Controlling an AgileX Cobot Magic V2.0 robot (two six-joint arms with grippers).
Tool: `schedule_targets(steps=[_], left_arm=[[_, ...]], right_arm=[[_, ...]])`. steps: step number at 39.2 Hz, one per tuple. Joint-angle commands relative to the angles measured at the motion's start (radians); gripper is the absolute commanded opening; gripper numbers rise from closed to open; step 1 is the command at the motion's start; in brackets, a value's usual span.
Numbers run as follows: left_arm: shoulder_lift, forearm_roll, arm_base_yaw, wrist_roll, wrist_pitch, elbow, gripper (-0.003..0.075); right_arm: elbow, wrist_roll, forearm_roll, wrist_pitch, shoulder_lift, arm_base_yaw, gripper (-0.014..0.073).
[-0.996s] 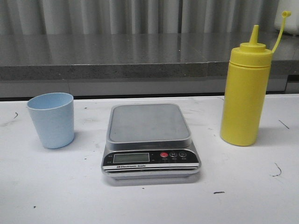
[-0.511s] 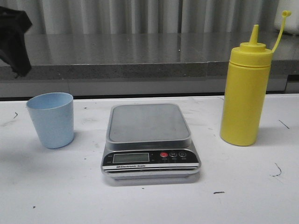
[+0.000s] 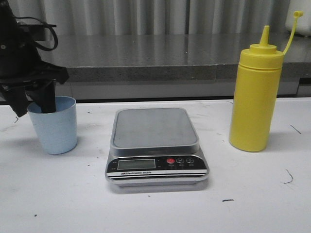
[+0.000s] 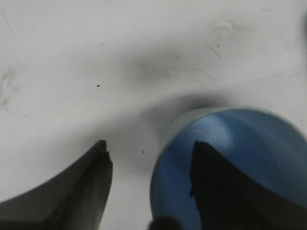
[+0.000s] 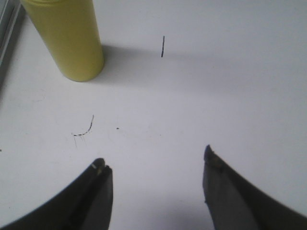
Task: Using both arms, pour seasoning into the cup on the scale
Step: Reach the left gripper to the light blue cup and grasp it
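Note:
The pale blue cup [image 3: 53,126] stands on the white table left of the scale [image 3: 155,145], whose platform is bare. My left gripper [image 3: 33,104] is open at the cup's rim, one finger inside the cup and one outside its left wall. The left wrist view shows the same: gripper [image 4: 149,146], cup [image 4: 240,143]. The yellow seasoning bottle [image 3: 255,92] stands upright right of the scale, cap hanging off its tether. My right gripper [image 5: 154,160] is open and empty over bare table, apart from the bottle [image 5: 69,36]. It is out of the front view.
A grey stone ledge [image 3: 146,58] runs along the back of the table. The table [image 3: 155,208] bears small black marks. The scale's edge [image 5: 5,33] shows beside the bottle in the right wrist view.
My left arm has come down from the upper left corner to the cup, and its fingers now straddle the cup's left wall. Cup, scale and bottle have not moved.

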Motion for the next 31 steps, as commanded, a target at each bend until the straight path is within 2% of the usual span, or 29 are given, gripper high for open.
schedule_targets(steps=[1,13,23,31], left_arm=[[-0.034,-0.001,-0.007,-0.007,-0.031,-0.032,0.0249],[-0.034,-0.026,-0.007,-0.007,-0.027,-0.040,-0.0020],[-0.088,-0.056,-0.029,-0.007,0.012,-0.076,-0.0020],[-0.145,-0.056,-0.143,-0.007,0.120,-0.248,-0.0020]], right_arm=[[-0.026,-0.006,-0.008,-0.059,0.001,-0.009,0.0442],[-0.026,-0.006,-0.008,-0.059,0.001,-0.009,0.0442],[-0.026,-0.006,-0.008,-0.065,0.001,-0.009,0.0442],[-0.026,-0.006,-0.008,-0.069,0.001,-0.009,0.0442]])
